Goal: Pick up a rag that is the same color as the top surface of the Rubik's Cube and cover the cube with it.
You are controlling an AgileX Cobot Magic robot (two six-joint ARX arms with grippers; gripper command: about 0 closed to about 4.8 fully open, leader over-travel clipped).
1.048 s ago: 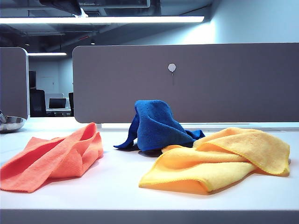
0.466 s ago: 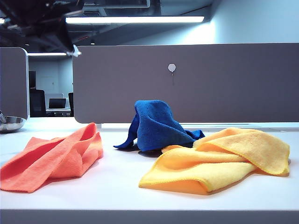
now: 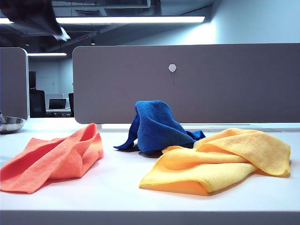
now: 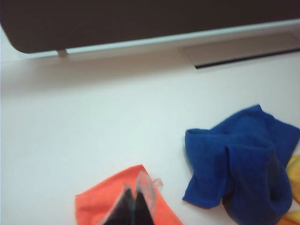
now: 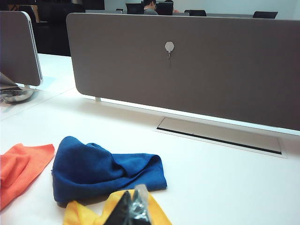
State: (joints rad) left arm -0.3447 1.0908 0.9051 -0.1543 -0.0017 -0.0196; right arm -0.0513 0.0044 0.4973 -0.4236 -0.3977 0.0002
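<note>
Exterior view shows the rag (image 3: 157,125) draped in a peak at mid-table (image 3: 117,183), the Rubik's Cube unseen and apparently already covered, while the left end effector (image 4: 133,201) and right end effector (image 5: 133,206) hang above, pinched closed and empty.

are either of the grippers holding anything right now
No. The left gripper is shut on nothing above the orange cloth; the right gripper is shut and empty too.
</note>
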